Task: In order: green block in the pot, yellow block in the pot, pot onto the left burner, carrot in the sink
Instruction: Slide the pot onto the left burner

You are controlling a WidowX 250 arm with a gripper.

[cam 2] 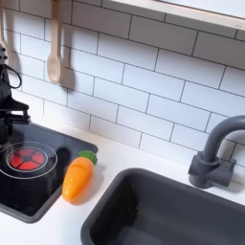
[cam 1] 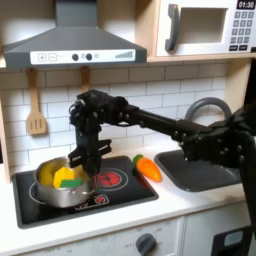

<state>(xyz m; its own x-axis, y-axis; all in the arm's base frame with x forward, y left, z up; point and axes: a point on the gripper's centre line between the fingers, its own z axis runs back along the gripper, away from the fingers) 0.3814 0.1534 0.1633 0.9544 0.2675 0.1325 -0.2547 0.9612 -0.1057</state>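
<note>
In the first exterior view the silver pot [cam 1: 60, 188] stands on the left part of the black stovetop [cam 1: 130, 190] and hides the left burner. A yellow block [cam 1: 64, 177] lies inside it, with a bit of green block [cam 1: 76, 184] beside it. My gripper [cam 1: 80, 168] points down at the pot's right side, fingers low at the rim; their spacing is unclear. The orange carrot [cam 1: 148, 168] [cam 2: 78, 178] lies on the counter between the stove and the dark sink [cam 1: 200, 172] [cam 2: 163, 215]. My arm [cam 2: 8, 96] shows at the second exterior view's left edge.
The other red-ringed burner [cam 1: 108, 179] [cam 2: 29, 159] lies bare beside the carrot. A curved faucet [cam 2: 215, 148] rises behind the sink. A wooden spoon [cam 1: 36, 110] [cam 2: 55, 55] hangs on the tiled wall. Range hood [cam 1: 70, 40] and microwave [cam 1: 205, 25] are overhead.
</note>
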